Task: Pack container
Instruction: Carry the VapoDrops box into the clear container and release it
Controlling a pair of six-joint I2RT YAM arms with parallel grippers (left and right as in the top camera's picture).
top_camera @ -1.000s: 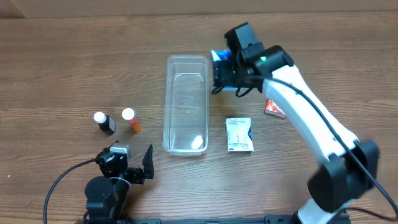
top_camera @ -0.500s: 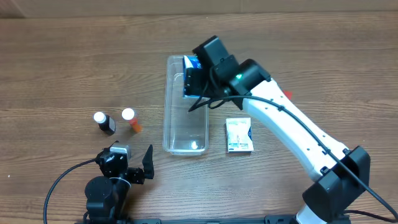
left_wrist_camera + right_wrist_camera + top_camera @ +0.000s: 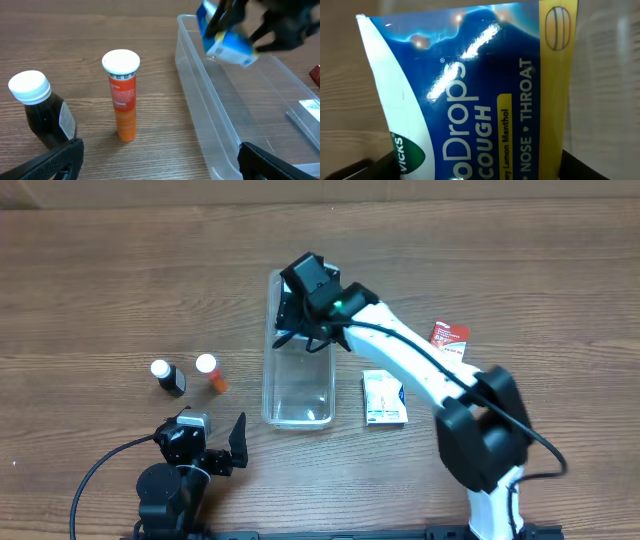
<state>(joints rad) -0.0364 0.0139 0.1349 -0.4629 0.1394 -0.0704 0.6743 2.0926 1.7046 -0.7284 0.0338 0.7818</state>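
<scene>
Container (image 3: 298, 395): a clear, long, narrow plastic bin with rounded corners. It lies near the middle of a wooden table (image 3: 120, 280), with its length running away from the robot. The left wrist view (image 3: 210, 125) shows its long left wall and much of its floor.

The right gripper (image 3: 297, 312) hangs over the far end of the bin, clamped on a blue box (image 3: 227, 42) that is tilted and blurred. From overhead the arm hides the box almost entirely, so it is unclear whether the box is below the rim. In the right wrist view the box (image 3: 480, 100) fills the picture. The words "Drops", "Cough", "Nose", "Throat", "Lemon Menthol" and "Vicks" can be read, and the rest is cut off.

The left gripper (image 3: 212, 438) sits at the near left of the table, its fingers (image 3: 45, 162) spread wide with nothing between them.

Left of the bin stand an orange tube (image 3: 210, 373) and a dark bottle (image 3: 168, 377), both upright with white caps. Just right of the bin lies a white packet (image 3: 384, 397). Further right is a red packet (image 3: 449, 337), partly covered by the arm, its print too small to read.
</scene>
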